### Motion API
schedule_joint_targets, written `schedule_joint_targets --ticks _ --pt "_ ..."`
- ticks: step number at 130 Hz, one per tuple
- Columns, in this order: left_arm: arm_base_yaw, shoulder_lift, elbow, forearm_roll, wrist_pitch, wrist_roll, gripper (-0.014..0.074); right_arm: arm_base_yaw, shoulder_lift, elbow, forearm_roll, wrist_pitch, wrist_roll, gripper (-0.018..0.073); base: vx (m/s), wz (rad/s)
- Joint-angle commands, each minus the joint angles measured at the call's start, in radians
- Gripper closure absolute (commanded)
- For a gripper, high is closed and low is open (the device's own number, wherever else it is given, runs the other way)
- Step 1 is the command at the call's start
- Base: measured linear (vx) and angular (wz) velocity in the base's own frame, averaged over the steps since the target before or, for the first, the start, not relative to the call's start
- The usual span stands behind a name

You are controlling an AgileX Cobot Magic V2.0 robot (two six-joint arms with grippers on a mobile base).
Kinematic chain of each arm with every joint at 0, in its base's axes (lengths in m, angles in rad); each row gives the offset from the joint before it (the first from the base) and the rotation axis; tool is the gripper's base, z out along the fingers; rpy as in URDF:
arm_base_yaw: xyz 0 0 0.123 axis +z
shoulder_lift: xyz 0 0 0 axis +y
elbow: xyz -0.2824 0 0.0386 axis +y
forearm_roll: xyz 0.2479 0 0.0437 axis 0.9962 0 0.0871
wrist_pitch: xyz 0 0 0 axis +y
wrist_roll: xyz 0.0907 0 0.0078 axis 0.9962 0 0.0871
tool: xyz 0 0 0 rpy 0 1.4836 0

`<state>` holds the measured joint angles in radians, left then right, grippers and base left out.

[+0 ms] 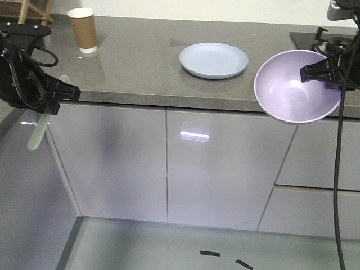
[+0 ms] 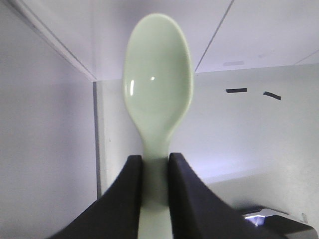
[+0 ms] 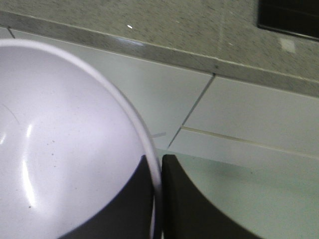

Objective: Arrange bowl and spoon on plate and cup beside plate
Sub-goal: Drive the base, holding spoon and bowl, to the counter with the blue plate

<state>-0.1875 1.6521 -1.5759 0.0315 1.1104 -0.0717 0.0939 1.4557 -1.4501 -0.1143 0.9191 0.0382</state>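
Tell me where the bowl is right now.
Front view, right side: the bowl hangs tilted by its rim in the right end effector, over the counter edge, right of the plate.

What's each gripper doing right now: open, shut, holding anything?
Left gripper: shut on the spoon, gripping its handle.
Right gripper: shut on the bowl, pinching its rim.

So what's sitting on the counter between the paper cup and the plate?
Nothing: the front view shows only bare grey countertop between the cup and the plate.
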Motion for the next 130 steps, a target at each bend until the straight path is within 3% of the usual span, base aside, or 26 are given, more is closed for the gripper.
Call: schedule_joint_targets --ticks 1,130 --pt "-0.002 -0.049 -0.028 -0.001 -0.036 -0.006 0.0603 0.001 -0.035 -0.026 -0.011 -0.055 -0.001 0.0560 -0.07 -0.27" --pt "-0.002 -0.049 -0.028 -0.002 -0.036 -0.006 0.0604 0.001 -0.037 -0.026 -0.011 -0.035 -0.001 0.0560 0.04 -0.06"
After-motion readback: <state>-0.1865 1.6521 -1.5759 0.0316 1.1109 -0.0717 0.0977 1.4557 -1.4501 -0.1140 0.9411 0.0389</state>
